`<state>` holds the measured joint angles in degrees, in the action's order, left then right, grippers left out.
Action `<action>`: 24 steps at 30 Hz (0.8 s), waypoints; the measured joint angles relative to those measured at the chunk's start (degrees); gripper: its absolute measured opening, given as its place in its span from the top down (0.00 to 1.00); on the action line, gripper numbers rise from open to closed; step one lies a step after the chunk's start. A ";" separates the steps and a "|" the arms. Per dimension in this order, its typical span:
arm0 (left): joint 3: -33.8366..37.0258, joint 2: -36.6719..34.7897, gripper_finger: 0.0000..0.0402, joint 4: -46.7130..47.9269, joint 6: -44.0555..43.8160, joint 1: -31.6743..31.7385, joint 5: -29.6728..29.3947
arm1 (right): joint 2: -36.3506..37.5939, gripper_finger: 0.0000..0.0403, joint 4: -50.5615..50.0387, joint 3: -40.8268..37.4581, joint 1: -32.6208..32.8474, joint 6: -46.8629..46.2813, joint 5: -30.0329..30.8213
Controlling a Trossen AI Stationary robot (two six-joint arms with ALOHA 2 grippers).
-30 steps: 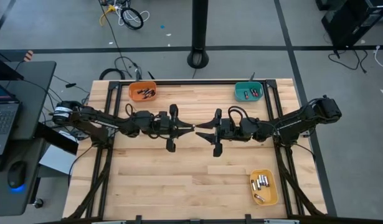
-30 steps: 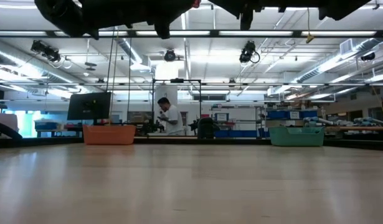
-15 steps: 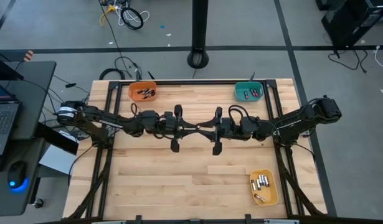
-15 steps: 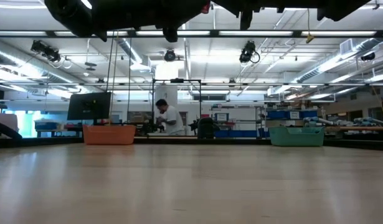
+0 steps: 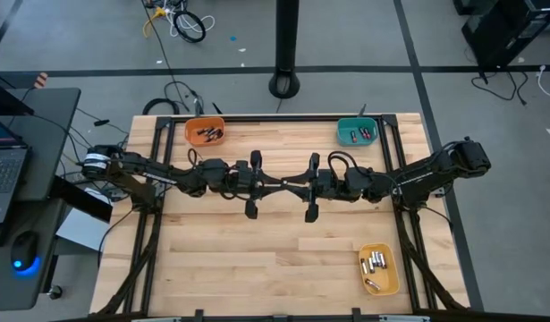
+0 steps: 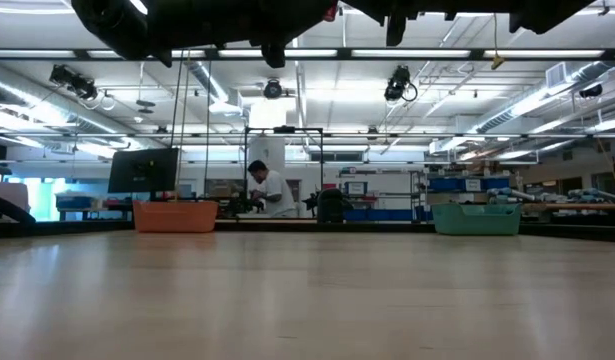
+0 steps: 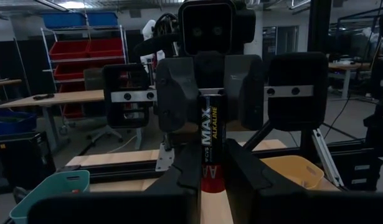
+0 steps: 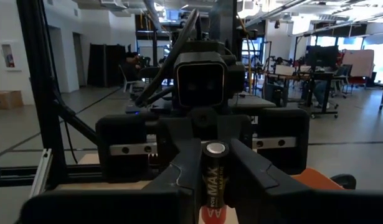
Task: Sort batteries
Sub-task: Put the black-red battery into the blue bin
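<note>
- One second ago the two grippers were apart in the middle of the high view; now the left gripper (image 5: 276, 184) and the right gripper (image 5: 289, 185) meet tip to tip there, above the table (image 5: 257, 259).
- Both have their fingers closed on the same battery (image 7: 211, 152), a black cell with a red end and the word MAX on it; it stands between the two grippers.
- The right gripper was wider before and has now narrowed onto the cell.
- The orange bin (image 5: 205, 131), upper left of the table, holds some dark batteries.
- The teal bin (image 5: 356, 131), upper right, holds a few cells.
- The yellow bin (image 5: 379, 269), lower right, holds silvery cells.
- A person (image 6: 272, 190) is far behind the table in the low view.
</note>
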<state>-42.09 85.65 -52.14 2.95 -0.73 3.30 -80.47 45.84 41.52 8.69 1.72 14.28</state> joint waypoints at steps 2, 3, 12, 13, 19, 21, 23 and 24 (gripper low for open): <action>0.02 0.00 0.87 0.00 -0.01 0.00 -0.09 | 0.00 0.83 -0.02 0.00 0.00 0.00 0.00; 0.02 0.00 0.85 -0.02 -0.03 0.00 -0.17 | 0.00 0.84 -0.06 0.00 0.00 0.00 0.00; 0.02 -0.09 0.66 2.64 1.62 -0.02 -6.48 | -0.04 0.84 -3.15 1.80 -1.58 1.10 0.39; 0.02 -0.09 0.65 3.55 2.21 -0.02 -8.27 | -0.04 0.84 -4.39 2.51 -1.94 1.44 0.60; 0.04 -0.60 0.64 9.83 7.26 0.00 -17.28 | 1.59 0.84 -19.03 8.48 -5.92 2.81 0.92; 0.04 -1.02 0.64 11.77 8.03 0.00 -19.75 | 3.33 0.84 -25.48 10.23 -7.69 3.17 2.27; 0.11 -2.05 0.64 14.21 8.82 -0.01 -21.75 | 5.63 0.84 -33.54 12.06 -9.91 2.50 4.76; 0.09 -2.57 0.64 14.70 9.09 0.00 -22.28 | 6.92 0.84 -37.79 12.86 -11.18 1.10 6.67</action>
<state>-42.00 83.08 -37.44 12.03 -0.73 -18.97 -73.55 8.05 54.38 -2.49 2.81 20.95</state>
